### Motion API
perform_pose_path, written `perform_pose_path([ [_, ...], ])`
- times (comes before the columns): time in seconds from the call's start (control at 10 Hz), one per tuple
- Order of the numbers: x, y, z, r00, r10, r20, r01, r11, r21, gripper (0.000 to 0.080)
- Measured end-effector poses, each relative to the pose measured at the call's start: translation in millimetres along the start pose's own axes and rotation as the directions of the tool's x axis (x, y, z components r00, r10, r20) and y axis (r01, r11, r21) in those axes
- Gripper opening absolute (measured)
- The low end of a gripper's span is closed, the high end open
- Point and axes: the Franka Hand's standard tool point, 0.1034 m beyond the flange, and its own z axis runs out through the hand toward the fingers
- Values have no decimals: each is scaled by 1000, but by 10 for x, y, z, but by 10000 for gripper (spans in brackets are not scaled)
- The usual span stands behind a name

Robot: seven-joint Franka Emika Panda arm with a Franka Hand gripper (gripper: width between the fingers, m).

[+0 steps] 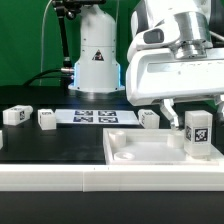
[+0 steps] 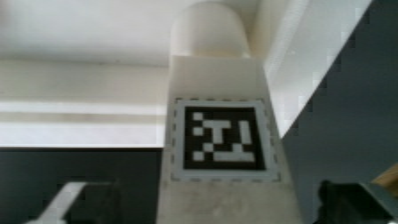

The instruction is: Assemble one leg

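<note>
**While the Leg point(image 1: 197, 133) Stands on the Panel Corner: End Effector point(image 1: 193, 108) Status**

Because the leg stands upright at the lower right of the exterior view, its long axis is vertical and its tagged face is turned toward that camera. It stands on the right-hand corner of the white panel point(image 1: 140, 150). This posture suits entry into a corner socket. Whether the foot is fully seated cannot be told, as the joint is too small to read.

1. End effector state: apart. In the wrist view the fingers point(image 2: 63, 203) stand one on each side of the leg, with a gap showing between each finger and the leg's side faces. Nothing is clamped.
2. Reason for the stance: straddling the leg from above keeps it centred between the jaws. The tagged face fills the middle of the wrist view. From here a closing grip or a straight lift clear would both be possible, and the pictures do not settle which is intended.
3. Spare parts: three further legs lie on the dark tabletop point(image 1: 60, 145) across the middle of the exterior view. Two are at the left. One is just behind the panel's far edge.
4. Fixed reference: the marker board point(image 1: 95, 117) lies flat between these groups, well apart from the work.

Judgement: the leg is at its corner; final fastening is unconfirmed.
</note>
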Motion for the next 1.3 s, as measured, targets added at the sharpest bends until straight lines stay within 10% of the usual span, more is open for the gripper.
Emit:
perform_pose_path([
  [0.2,0,0,0,1000,-1,0,1,1000,0,640],
  [1.0,89,8,-103,999,-9,33,9,1000,4,649],
  [1.3,100,-2,4,959,4,282,-12,1000,28,649],
])
